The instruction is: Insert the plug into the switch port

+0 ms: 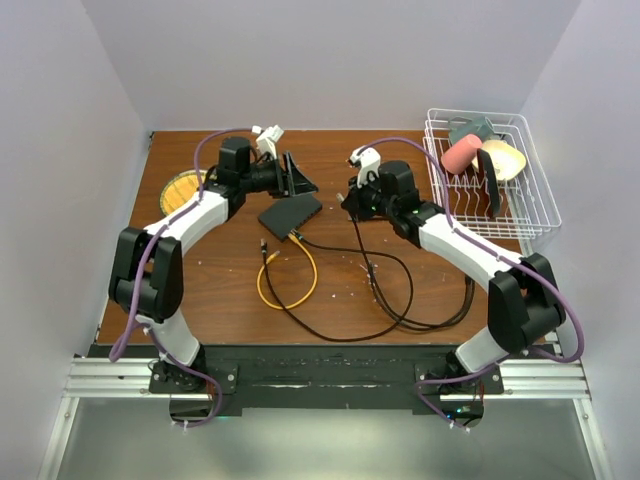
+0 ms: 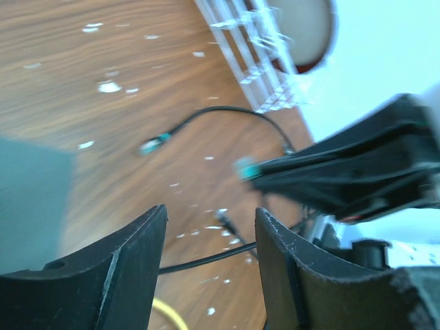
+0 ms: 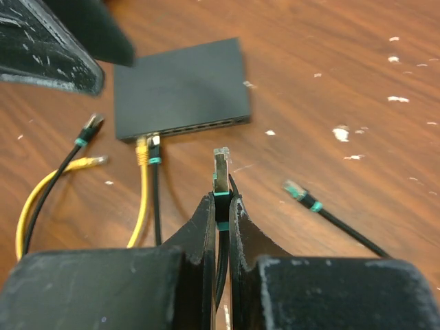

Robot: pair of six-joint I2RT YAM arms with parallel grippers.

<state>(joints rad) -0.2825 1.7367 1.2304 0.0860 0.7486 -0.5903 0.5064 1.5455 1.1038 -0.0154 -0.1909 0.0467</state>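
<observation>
Pinched between the right hand's (image 3: 221, 206) pressed-together fingers, the plug (image 3: 221, 168) points tip-first at the switch (image 3: 182, 86). It is held high above the table, well short of the port row (image 3: 199, 127), a little right of the yellow cable (image 3: 143, 192) and black cable (image 3: 157, 199) already seated at the row's left end. To do this well, I judge the plug should be levelled with a free port, squared to the switch's edge and pushed straight, while the left hand (image 2: 210, 214), spread and holding nothing near the switch's far side, could brace the switch on the bench (image 3: 344, 69) against sliding.
</observation>
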